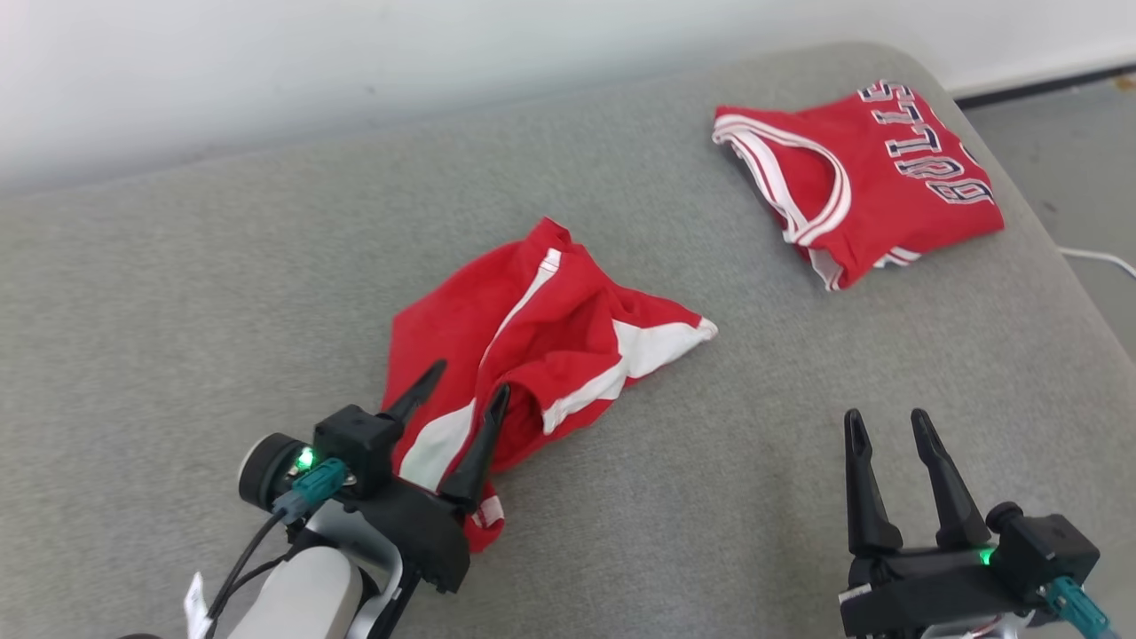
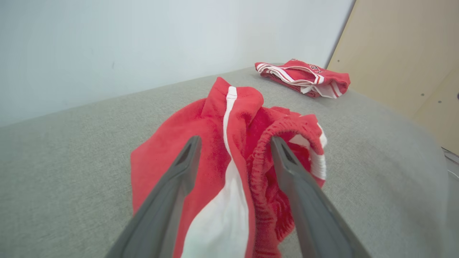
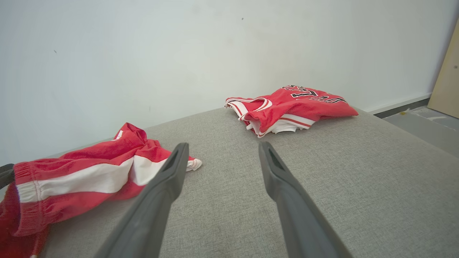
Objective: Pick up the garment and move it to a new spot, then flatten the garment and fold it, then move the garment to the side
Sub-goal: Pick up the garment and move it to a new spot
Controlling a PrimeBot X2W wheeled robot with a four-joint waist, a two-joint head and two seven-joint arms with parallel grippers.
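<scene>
The garment (image 1: 532, 337) is a pair of red shorts with white stripes, lying crumpled on the grey cushion; it also shows in the left wrist view (image 2: 229, 150) and at the left of the right wrist view (image 3: 89, 175). My left gripper (image 1: 466, 386) is open, its fingers spread over the near end of the shorts, around the elastic waistband (image 2: 261, 161), with cloth lying between them. My right gripper (image 1: 887, 417) stands open at the lower right above bare cushion, well apart from the shorts.
A folded red jersey (image 1: 856, 177) with white trim and lettering lies at the far right of the grey cushion (image 1: 222, 293). A white wall runs behind. Floor and a white cable (image 1: 1100, 259) lie past the right edge; a beige panel (image 2: 405, 53) stands there.
</scene>
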